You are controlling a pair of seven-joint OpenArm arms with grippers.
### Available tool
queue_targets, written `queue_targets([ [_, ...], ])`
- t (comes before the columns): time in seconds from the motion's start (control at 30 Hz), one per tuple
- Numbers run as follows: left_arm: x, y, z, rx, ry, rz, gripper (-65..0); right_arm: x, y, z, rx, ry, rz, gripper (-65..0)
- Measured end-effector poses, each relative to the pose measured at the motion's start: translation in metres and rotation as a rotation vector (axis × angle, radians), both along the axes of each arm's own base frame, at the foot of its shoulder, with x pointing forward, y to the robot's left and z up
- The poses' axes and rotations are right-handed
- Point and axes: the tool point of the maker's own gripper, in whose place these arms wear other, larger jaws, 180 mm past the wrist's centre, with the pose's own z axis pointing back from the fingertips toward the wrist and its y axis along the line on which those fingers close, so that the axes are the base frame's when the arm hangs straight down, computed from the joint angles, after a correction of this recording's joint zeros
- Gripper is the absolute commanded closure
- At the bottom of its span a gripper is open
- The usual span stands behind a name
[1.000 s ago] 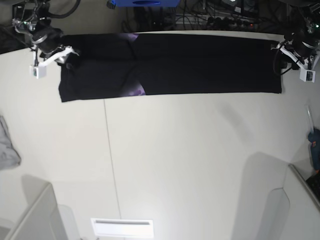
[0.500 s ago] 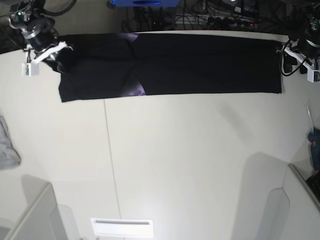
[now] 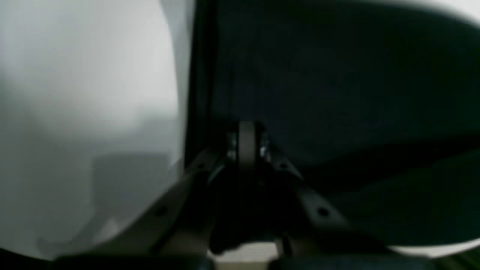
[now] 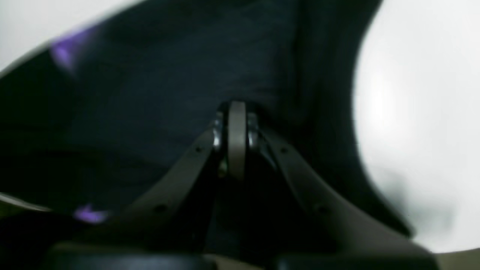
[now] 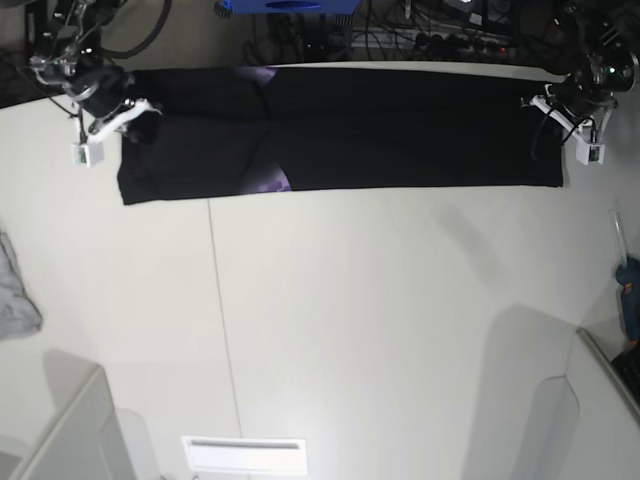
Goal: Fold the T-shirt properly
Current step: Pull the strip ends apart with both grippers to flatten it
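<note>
The T-shirt (image 5: 400, 130) lies as a long black strip across the far side of the white table (image 5: 350, 320), with a bit of purple print showing (image 5: 272, 181). My right gripper (image 5: 135, 108) sits at the strip's left end, near the far corner. In the right wrist view its fingers (image 4: 236, 123) are pressed together with black cloth (image 4: 150, 93) bunched around them. My left gripper (image 5: 545, 105) is at the strip's right end. Its fingers (image 3: 245, 142) are likewise shut, on the dark cloth (image 3: 337, 82) just inside the shirt's edge.
A small grey cloth (image 5: 15, 290) lies at the table's left edge. A white box (image 5: 245, 455) sits at the near edge, with grey bins at the bottom left (image 5: 60, 430) and bottom right (image 5: 600, 410). Cables (image 5: 420, 35) run behind the table. A blue object (image 5: 628, 290) lies at the right edge.
Both grippers went from open to shut. Each came down onto its end of the black strip; the shirt itself has barely shifted.
</note>
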Motion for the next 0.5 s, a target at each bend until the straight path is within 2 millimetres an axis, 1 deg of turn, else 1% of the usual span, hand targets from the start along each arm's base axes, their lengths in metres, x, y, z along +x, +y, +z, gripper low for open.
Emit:
queue_targets([
  [0.07,0.012,0.0,-0.003,0.035,-0.024,-0.023,0.0,0.005,-0.002,-0.008,-0.005,0.006,-0.002,0.0],
  [0.13,0.026,-0.006,-0.007,0.033,-0.075,-0.037,0.0,0.014,-0.005,-0.011,0.0,-0.008,-0.017,0.0],
  [0.2,0.031,-0.009,-0.01,0.023,-0.107,-0.039,0.0,0.024,-0.007,-0.013,0.009,-0.026,-0.034,0.0],
  [0.3,0.041,-0.008,-0.012,0.014,-0.12,-0.029,0.0,0.038,-0.013,-0.015,0.001,-0.053,-0.049,0.0],
  [0.4,0.058,-0.011,-0.01,0.006,-0.136,-0.034,0.0,0.054,-0.017,-0.018,-0.023,-0.066,-0.051,0.0],
  [0.47,0.061,-0.011,-0.008,0.008,-0.134,-0.036,0.0,0.063,-0.02,-0.016,-0.049,-0.068,-0.042,0.0],
  [0.5,0.064,-0.012,-0.006,0.008,-0.14,-0.037,0.0,0.064,-0.019,-0.015,-0.049,-0.071,-0.042,0.0],
])
